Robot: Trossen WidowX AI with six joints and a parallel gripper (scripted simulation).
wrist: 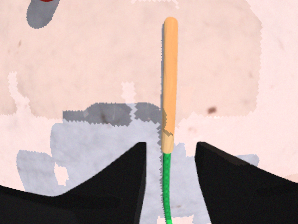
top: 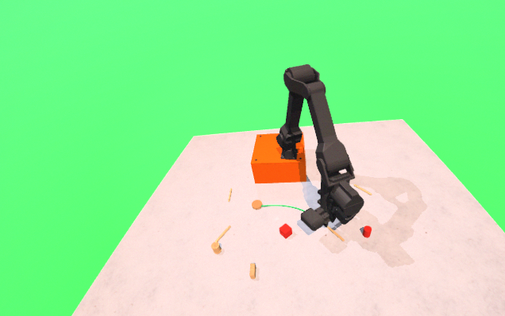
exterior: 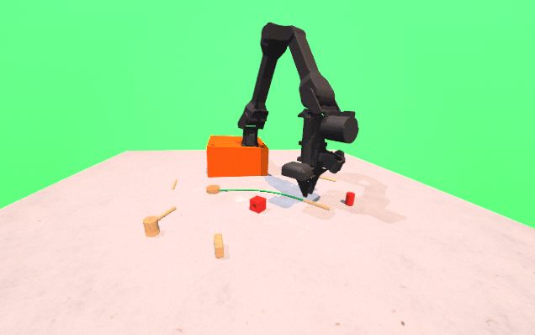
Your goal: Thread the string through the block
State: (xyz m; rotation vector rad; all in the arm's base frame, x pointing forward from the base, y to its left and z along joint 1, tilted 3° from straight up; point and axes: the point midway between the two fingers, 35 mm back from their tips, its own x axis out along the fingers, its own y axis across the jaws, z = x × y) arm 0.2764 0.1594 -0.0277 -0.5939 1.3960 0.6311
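Observation:
The stick (top: pixel 336 234) (exterior: pixel 318 204) (wrist: pixel 170 75) lies on the table, joined to the green string (top: pixel 279 206) (exterior: pixel 252 190) (wrist: pixel 167 185). The string curves to the round button (top: pixel 256 205) (exterior: pixel 213 189) at the left. My gripper (exterior: pixel 308 195) (wrist: pixel 171 150) is partly open and empty, pointing down just above the table. In the wrist view, the stick's string end lies between the fingertips in line of sight, with bare gaps on both sides. The red block (top: pixel 285 231) (exterior: pixel 257 204) stands left of the stick, a dark hole showing in one face. In the top view the fingertips are hidden.
A red cylinder (top: pixel 367 232) (exterior: pixel 350 199) stands right of the stick. Loose sticks (top: pixel 229 194) (exterior: pixel 174 184) (top: pixel 363 190) (exterior: pixel 328 179) lie farther back. A wooden mallet (top: pixel 216 248) (exterior: pixel 151 226) and small wooden piece (top: pixel 252 271) (exterior: pixel 219 246) are front left. The orange base (top: pixel 278 173) (exterior: pixel 235 162) is behind.

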